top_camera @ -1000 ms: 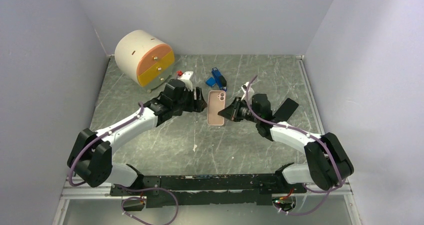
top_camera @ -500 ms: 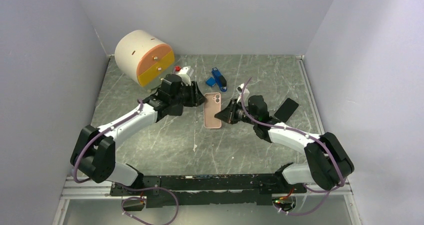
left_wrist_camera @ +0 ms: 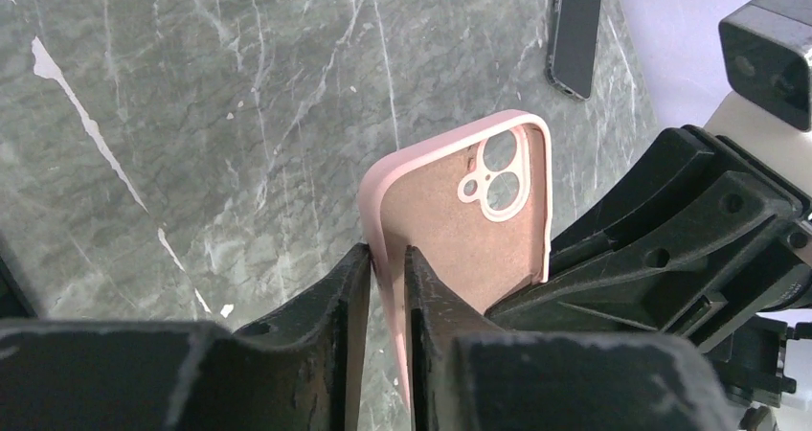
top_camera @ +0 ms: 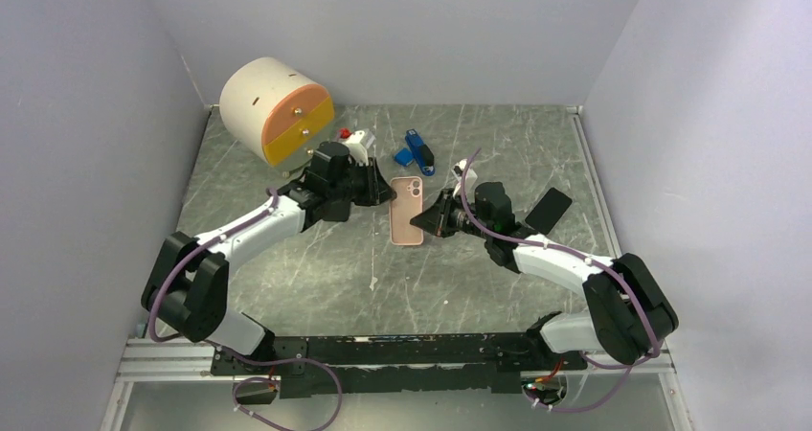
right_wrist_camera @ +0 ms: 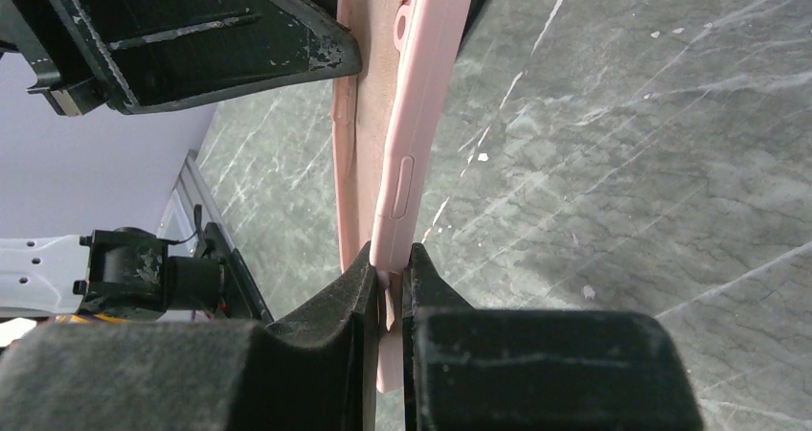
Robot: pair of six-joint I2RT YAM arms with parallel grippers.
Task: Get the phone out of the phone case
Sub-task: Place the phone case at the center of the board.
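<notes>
Only my right claw grips the pink phone case [top_camera: 407,211]: my left claw [top_camera: 385,192] is still closing around one long edge, my right claw [top_camera: 423,222] is closed on the other. The phone [top_camera: 553,208] lies well apart on the surface [top_camera: 479,278].

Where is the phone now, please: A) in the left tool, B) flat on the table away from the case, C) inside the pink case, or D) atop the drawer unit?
B: the phone lies on the table, and the pink case pinched by the right tool shows an empty interior.
</notes>
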